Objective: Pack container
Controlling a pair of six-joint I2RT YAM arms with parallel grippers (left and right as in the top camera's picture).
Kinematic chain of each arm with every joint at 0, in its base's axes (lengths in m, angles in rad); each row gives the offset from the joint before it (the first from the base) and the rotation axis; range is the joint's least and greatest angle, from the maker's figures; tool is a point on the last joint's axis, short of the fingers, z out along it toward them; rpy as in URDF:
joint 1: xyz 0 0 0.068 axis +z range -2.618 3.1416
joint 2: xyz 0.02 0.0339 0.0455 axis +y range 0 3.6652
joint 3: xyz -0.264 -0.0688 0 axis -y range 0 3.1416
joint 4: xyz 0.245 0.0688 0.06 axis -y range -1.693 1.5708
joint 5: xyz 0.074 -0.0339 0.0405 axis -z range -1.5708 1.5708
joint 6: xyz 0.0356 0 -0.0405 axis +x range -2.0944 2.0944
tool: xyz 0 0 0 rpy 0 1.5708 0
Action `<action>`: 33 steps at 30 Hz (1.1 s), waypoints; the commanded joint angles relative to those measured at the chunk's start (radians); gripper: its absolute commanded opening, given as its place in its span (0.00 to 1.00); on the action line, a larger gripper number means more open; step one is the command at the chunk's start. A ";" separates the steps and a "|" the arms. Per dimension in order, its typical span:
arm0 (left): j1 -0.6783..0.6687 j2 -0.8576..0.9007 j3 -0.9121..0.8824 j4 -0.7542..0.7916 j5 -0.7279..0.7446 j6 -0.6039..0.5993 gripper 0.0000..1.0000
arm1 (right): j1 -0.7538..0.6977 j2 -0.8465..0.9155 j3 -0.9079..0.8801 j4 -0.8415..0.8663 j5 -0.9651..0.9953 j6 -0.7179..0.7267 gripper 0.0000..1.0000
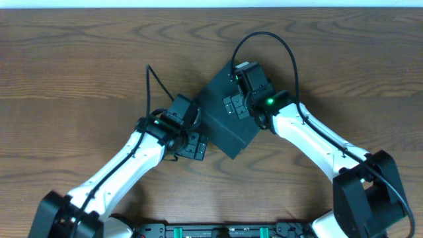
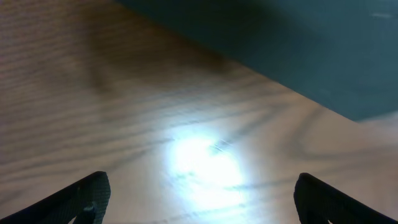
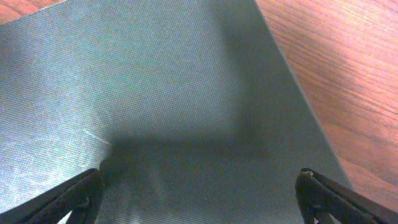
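The container (image 1: 228,129), a dark teal-green square box, lies turned like a diamond in the middle of the wooden table with its lid down. My right gripper (image 1: 236,106) hangs over its upper part, jaws open. In the right wrist view the textured lid (image 3: 161,106) fills the frame between the spread fingertips (image 3: 81,196), with nothing held in the right gripper (image 3: 200,198). My left gripper (image 1: 193,147) stands open over bare wood just left of the box's lower-left edge. The left wrist view shows the container (image 2: 298,43) ahead and only tabletop inside the left gripper (image 2: 202,199).
The wooden table (image 1: 79,73) spreads to the left, right and far side of the box. Black cables (image 1: 155,86) loop from both wrists above the box. A bright light glare (image 2: 202,162) lies on the wood under the left gripper.
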 commanded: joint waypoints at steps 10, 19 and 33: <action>-0.003 0.162 -0.003 0.182 -0.065 -0.012 0.96 | 0.010 0.052 -0.018 -0.020 0.044 -0.013 0.99; -0.003 0.211 -0.003 0.311 -0.066 -0.012 0.96 | 0.010 0.052 -0.018 -0.020 0.045 -0.013 0.99; -0.003 0.211 -0.003 0.461 -0.065 -0.011 0.95 | 0.010 0.052 -0.018 -0.019 0.045 -0.013 0.99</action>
